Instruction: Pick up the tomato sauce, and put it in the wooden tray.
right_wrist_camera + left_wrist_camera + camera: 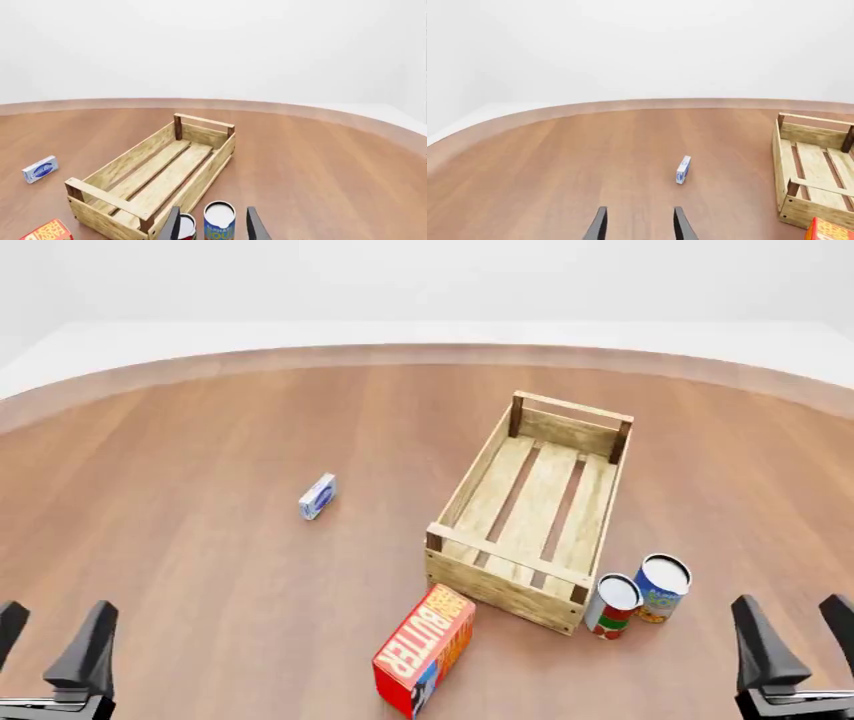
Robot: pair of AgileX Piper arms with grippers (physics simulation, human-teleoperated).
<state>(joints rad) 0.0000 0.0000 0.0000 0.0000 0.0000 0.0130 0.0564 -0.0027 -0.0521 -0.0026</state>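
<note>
One small can, tomato sauce (614, 606), stood upright on table (200, 540): red and green label, silver-white top. Sat just beside near right corner of wooden tray (533, 510), touching or nearly touching blue-labelled can (659, 588) on its right. Tray slatted, light wood, darker corner posts. Red butter box (424, 649) lay tilted near tray's front. Small blue-white packet (318, 497) well left of tray. Left gripper (48, 645) and right gripper (795, 639) both spread, holding nothing, low at near edge.
</note>
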